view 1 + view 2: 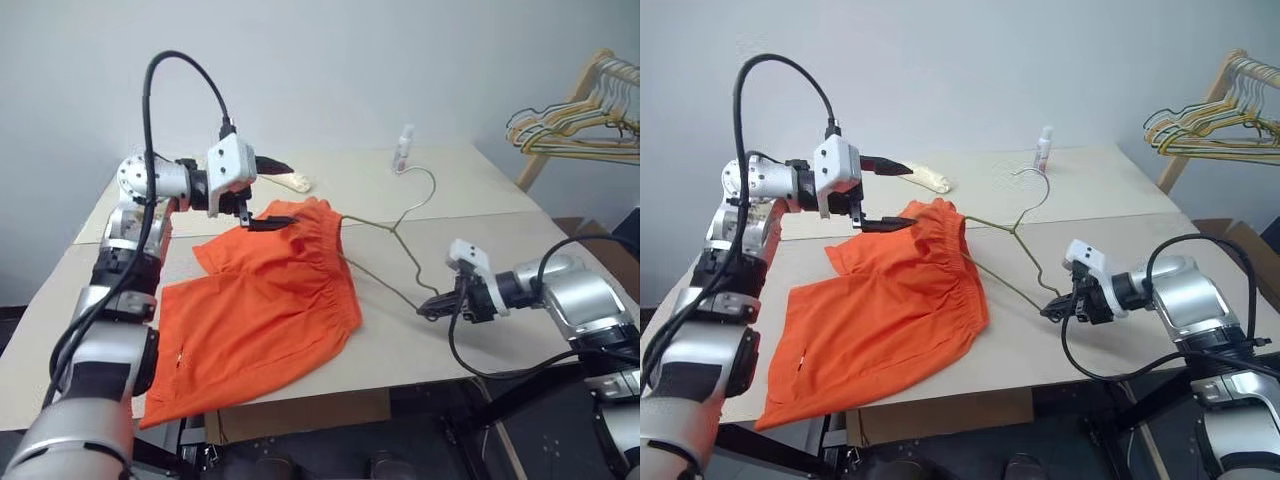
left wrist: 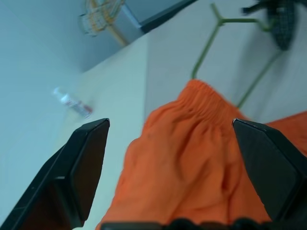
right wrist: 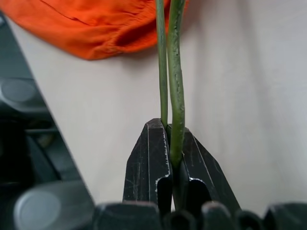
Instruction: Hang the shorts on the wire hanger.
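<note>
Shorts (image 1: 255,305) lie spread toward the table's (image 1: 480,190) front left edge, part hanging over it, waistband facing the middle. Hanger (image 1: 400,235) runs from under the waistband toward the right edge, where the right gripper's (image 1: 432,308) jaws clamp its corner. Left gripper (image 1: 268,195) hovers above the shorts, jaws wide.
</note>
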`<state>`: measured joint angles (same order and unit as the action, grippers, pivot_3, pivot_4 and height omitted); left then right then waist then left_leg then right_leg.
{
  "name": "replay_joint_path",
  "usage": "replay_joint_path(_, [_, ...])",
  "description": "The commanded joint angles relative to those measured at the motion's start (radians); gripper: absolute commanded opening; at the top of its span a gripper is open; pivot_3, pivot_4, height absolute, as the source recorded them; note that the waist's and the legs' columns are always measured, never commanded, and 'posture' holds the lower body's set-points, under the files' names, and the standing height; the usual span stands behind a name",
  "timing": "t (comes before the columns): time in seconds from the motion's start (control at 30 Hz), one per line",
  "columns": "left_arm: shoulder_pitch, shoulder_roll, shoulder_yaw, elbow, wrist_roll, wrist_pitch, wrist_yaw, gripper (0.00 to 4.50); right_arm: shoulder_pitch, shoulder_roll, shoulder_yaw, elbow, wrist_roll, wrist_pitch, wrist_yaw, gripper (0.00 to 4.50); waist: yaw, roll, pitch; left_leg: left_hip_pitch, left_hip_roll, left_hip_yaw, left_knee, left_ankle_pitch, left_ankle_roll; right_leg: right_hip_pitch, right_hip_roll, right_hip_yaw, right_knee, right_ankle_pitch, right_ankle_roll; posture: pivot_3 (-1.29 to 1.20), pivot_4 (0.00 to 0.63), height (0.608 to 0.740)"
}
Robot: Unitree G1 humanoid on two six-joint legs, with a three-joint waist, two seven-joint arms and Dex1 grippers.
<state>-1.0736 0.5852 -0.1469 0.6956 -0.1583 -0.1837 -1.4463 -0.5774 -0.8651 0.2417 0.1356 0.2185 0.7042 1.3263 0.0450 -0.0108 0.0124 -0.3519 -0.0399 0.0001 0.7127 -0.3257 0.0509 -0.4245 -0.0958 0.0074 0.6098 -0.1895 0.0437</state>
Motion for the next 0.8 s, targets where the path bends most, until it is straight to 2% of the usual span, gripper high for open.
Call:
replay_joint_path(0.03, [-0.092, -0.016, -0.017, 0.097, 0.021, -0.071, -0.086, 4.45, -0.038, 0.004, 0.022, -0.034, -0.045, -0.041, -0.033, 0.0, -0.003, 0.0, 0.0, 0.0, 0.0, 0.0, 0.0, 0.0, 0.0, 0.0, 0.0, 0.0, 0.0, 0.0, 0.0, 0.06, 0.0, 0.74])
replay_joint_path(0.17, [-0.177, -0.051, -0.031, 0.22, 0.037, -0.097, -0.157, 4.45, -0.046, 0.014, 0.043, -0.042, -0.072, -0.061, -0.048, 0.0, -0.005, -0.003, 0.002, -0.001, 0.0, 0.0, 0.001, -0.001, 0.001, 0.0, 0.0, 0.0, 0.0, 0.0, 0.001, 0.06, 0.0, 0.74])
replay_joint_path(0.33, [-0.242, -0.062, -0.132, 0.34, 0.107, -0.176, -0.168, 4.45, -0.075, 0.021, 0.06, -0.058, -0.086, -0.068, -0.041, 0.0, -0.008, -0.004, 0.003, -0.001, 0.0, 0.001, 0.002, -0.001, 0.002, 0.0, 0.0, 0.001, 0.001, 0.001, 0.002, 0.05, 0.0, 0.74])
replay_joint_path(0.67, [-0.311, -0.116, -0.141, 0.495, 0.222, -0.249, -0.167, 4.45, -0.103, 0.025, 0.08, -0.112, -0.106, -0.077, -0.045, 0.0, -0.009, -0.006, 0.004, -0.002, 0.001, 0.001, 0.002, -0.001, 0.002, -0.001, 0.001, 0.001, 0.001, 0.001, 0.002, 0.04, 0.0, 0.74])
replay_joint_path(0.8, [-0.327, -0.119, -0.159, 0.519, 0.241, -0.236, -0.168, 3.58, -0.094, 0.021, 0.077, -0.139, -0.101, -0.069, -0.044, 0.0, -0.01, -0.006, 0.004, -0.002, 0.001, 0.001, 0.002, -0.002, 0.003, -0.001, 0.001, 0.001, 0.001, 0.001, 0.003, 0.04, 0.0, 0.74])
